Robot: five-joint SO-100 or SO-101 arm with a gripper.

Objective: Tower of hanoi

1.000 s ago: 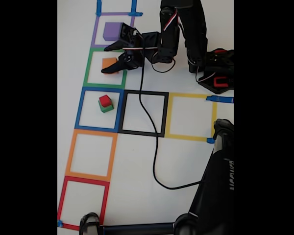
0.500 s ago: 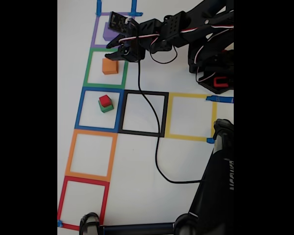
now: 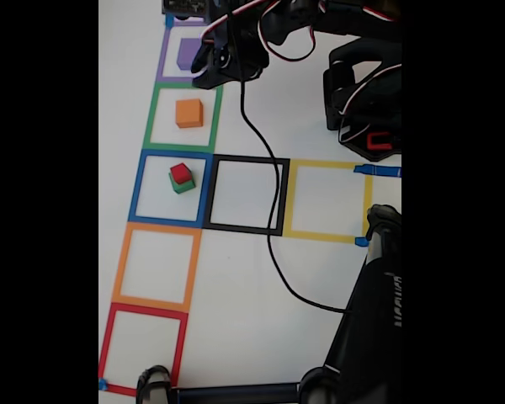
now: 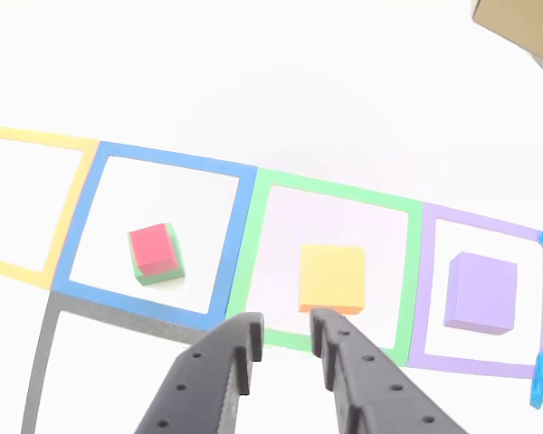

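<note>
Since 1 s ago the black two-finger hand (image 3: 204, 69) has let go of the small plain orange cube (image 3: 188, 113) and pulled up & back toward the top of the fixed view; it now sits over the edge between the purple tape square outline (image 3: 162, 59) and the green tape square outline (image 3: 153, 118).

Orange cube: flat on the white counter (image 3: 320, 278), inside the green outline, a bit above centre in fixed view. Large plain purple cube (image 4: 480, 293) sits alone in the purple outline next door. Small red cube (image 3: 180, 173) is stacked on the green cube (image 3: 183, 186) in the blue tape square outline (image 3: 136, 187), well apart from the orange.

Hand state: in the other view the hand (image 4: 285, 336) shows a narrow gap between fingers, nothing held, tips just short of the orange cube.

Judgement: orange drop looks done; likely next is red+green onto orange, red first. To do it well:
- open wider before descent, current gap looks too tight for any cube
- come down square to red's faces, centred, so green below isn't nudged
- lift straight up before moving sideways
- keep the black cable (image 3: 265, 227) clear of the stack; it runs across the black tape square outline (image 3: 212, 194) just beside the blue one.
</note>
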